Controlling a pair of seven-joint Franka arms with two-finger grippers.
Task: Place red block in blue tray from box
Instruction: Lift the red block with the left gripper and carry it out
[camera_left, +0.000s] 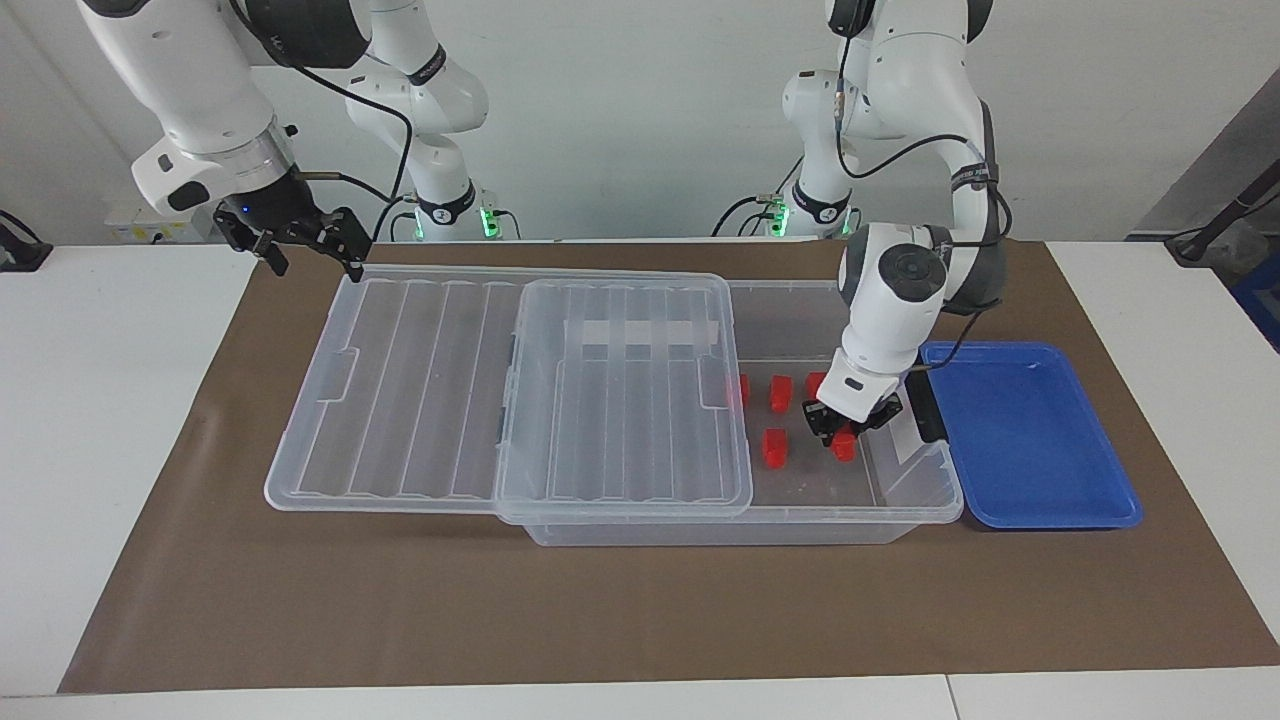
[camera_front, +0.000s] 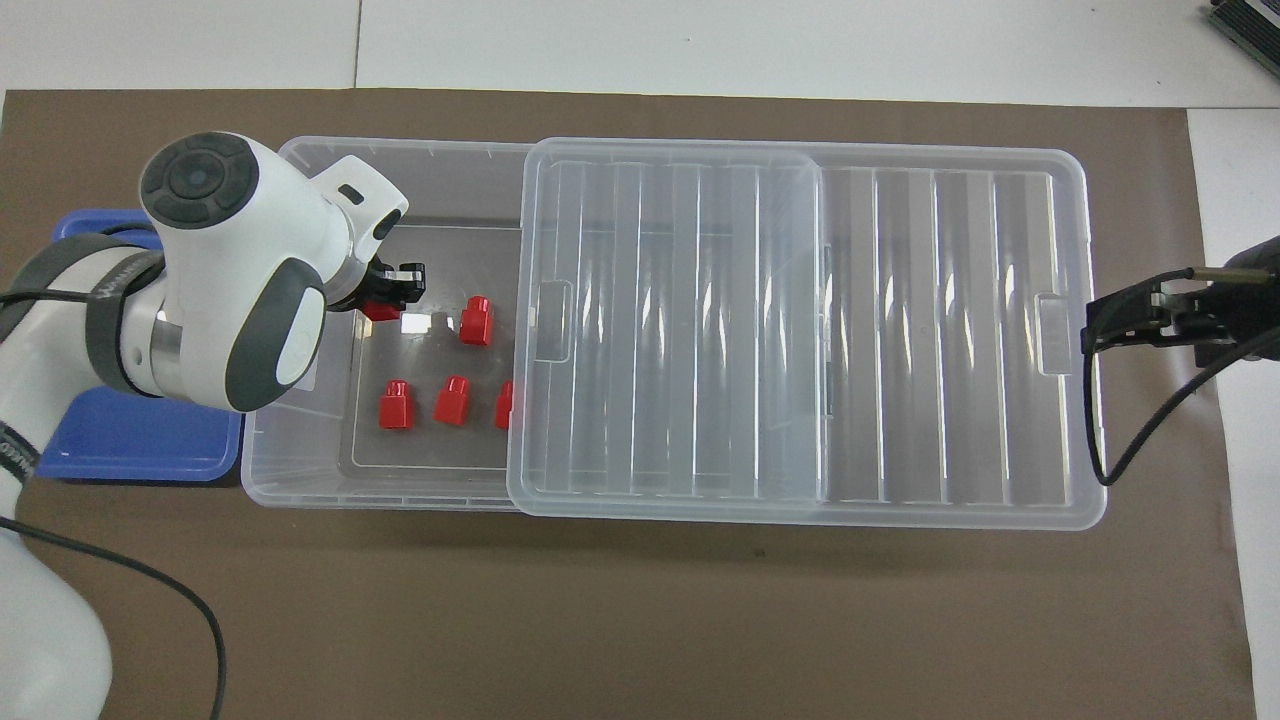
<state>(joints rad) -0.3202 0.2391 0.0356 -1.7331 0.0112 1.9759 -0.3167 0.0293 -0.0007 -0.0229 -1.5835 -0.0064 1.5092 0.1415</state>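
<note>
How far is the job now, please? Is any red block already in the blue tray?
Not yet. The lid is slid aside and the box is open. The left gripper is shut on one red block, raised inside the box. The blue tray holds nothing. The right gripper waits, open.

Both arms: glossy white shells, dark grey joint bands, round dark caps. Black cables loop along forearms. Black grippers. Green lights glow at the bases.
</note>
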